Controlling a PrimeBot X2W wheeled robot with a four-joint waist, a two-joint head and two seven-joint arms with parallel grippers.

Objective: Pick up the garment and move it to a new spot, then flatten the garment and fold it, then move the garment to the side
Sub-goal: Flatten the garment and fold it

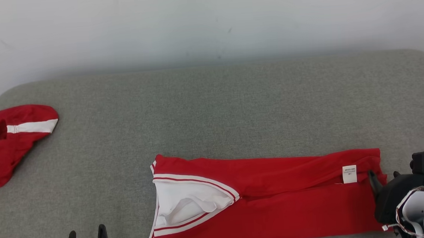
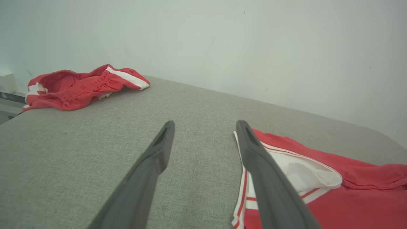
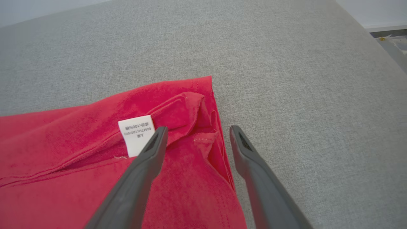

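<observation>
- One grey surface (image 1: 211,108), woven cloth cover, rounded far corners, spans full width of head view.
- Pale wall (image 1: 206,20) behind it, plain, a few small dark specks.
- Garment (image 1: 283,203): red top w/ white-and-red trim, lying flat as a long band on near part of surface, centre to right, long axis running L–R. Sides folded in toward middle, w/ a crease along its length. Neck opening (image 1: 180,198) at its left end, white inner layer showing, a bit rumpled. Near edge lies just above bottom of head view, only its left corner touching it.
- 2nd red piece (image 1: 4,146), white stripe, bunched at far-left edge of surface, well apart from garment.
- R gripper (image 1: 385,176) at garment's right end, jaws spread wide, pinching nothing. R wrist view: one finger over red cloth just beside the tag, the other over bare grey just past the hem, w/ the rumpled hem corner btwn them. Contact w/ cloth: can't tell.
- L gripper (image 1: 86,229) low at near-left, jaws spread wide, holding nothing, over bare grey just left of neck end.
- Label (image 1: 349,174): small white tag w/ tiny print, on upper fold near right end.
</observation>
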